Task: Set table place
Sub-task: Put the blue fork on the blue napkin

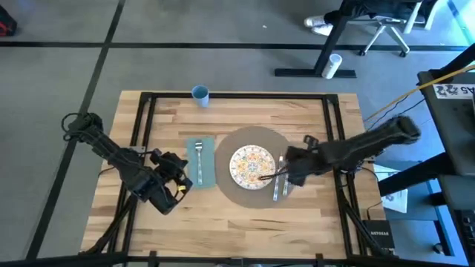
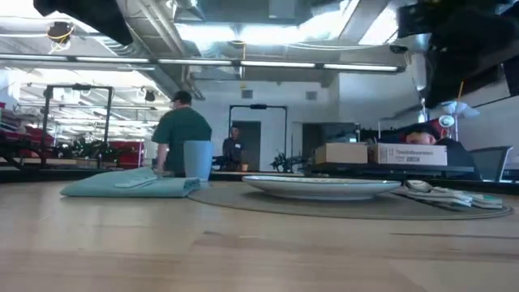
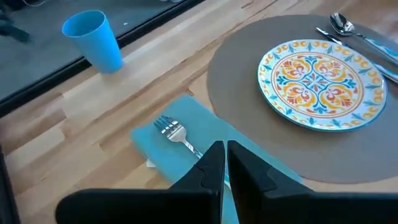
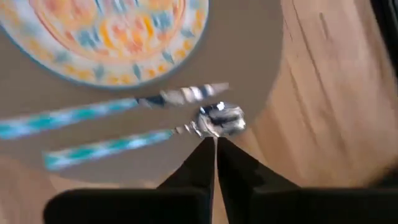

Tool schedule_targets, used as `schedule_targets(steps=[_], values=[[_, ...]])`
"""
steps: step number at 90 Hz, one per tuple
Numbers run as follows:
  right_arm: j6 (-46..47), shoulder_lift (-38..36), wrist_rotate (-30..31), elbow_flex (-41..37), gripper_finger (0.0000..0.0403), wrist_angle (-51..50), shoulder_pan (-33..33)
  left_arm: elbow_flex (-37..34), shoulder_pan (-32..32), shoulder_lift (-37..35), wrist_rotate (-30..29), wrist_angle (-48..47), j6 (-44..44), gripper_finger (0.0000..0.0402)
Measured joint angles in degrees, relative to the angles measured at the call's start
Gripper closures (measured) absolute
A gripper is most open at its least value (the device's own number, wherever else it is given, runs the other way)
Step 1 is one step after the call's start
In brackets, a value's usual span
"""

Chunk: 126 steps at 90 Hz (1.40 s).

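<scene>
On the light-wood table (image 1: 148, 215) lies the round grey-brown placemat (image 1: 252, 136), and the patterned plate (image 1: 252, 167) rests flat on it. A knife (image 4: 93, 112) and a spoon (image 4: 217, 121) lie on the mat at the plate's right. A teal napkin (image 1: 199, 162) lies left of the mat with a fork (image 3: 177, 134) on top. My left gripper (image 3: 225, 155) is shut and hovers over the napkin's near end. My right gripper (image 4: 215, 146) is shut and hangs well above the plate's right edge. In the low view nothing touches the cutlery (image 2: 446, 195).
A blue cup (image 1: 200, 94) stands upright near the table's far edge, behind the napkin. Black frame bars (image 1: 148, 111) run along the table's sides. Bare wood lies near the front edge and at the far right corner. People stand in the room beyond (image 2: 180, 130).
</scene>
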Motion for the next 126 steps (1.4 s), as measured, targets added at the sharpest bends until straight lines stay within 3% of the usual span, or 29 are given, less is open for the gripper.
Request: schedule_targets(steps=[17,31,46,64,102,126], values=[[-1.4,-13.47,7.73,-14.18,0.0402,22.72,-1.34,0.0,5.43,0.02,7.98,3.19,1.44,0.0398],[-4.42,-18.06,15.0,-18.36,0.04,32.73,-5.06,0.0,13.07,0.04,13.89,3.85,1.2,0.0398],[-10.34,-18.29,18.68,-18.26,0.04,34.39,-9.78,0.0,21.22,0.26,17.41,9.75,2.73,0.0398],[-14.7,-18.21,16.86,-18.14,0.04,33.87,-15.36,0.0,28.67,3.54,21.18,17.19,7.72,0.0398],[-17.51,-18.19,15.65,-18.14,0.04,34.41,-17.22,0.0,37.71,15.59,38.27,15.02,4.74,0.0398],[-19.48,-18.19,15.32,-18.12,0.04,37.13,-17.22,0.0,41.34,17.09,40.19,15.07,7.06,0.0398]])
